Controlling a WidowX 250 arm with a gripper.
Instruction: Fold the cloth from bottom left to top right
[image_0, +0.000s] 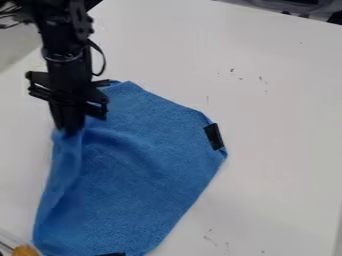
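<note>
- Tabletop (280, 120), white and smooth-looking, spans most of the camera view, with small dark specks and scuffs (232, 70) toward the upper right and more near the bottom.
- Beyond its edge at the upper left lies a grey area (15, 47); dark and grey objects (294, 6), too cut off to identify, line the top right.
- In the bottom left corner sit a small orange-yellow item (25, 251) and, beside it, part of something pale with a straight edge (8, 241).
- The black arm (61, 35) comes in from the upper left, a cable (103, 59) looping out at its side.
- The gripper (69, 131) points down at the upper left part of the cloth (147, 170), its fingers close together with blue fabric pinched between them.
- From that pinch a soft ridge of fabric runs down along the cloth's left side.
- The cloth lies on the table from left of centre to the bottom edge, with a black patch (214, 136) at its right corner and another dark piece (110, 254) at its lower edge.
</note>
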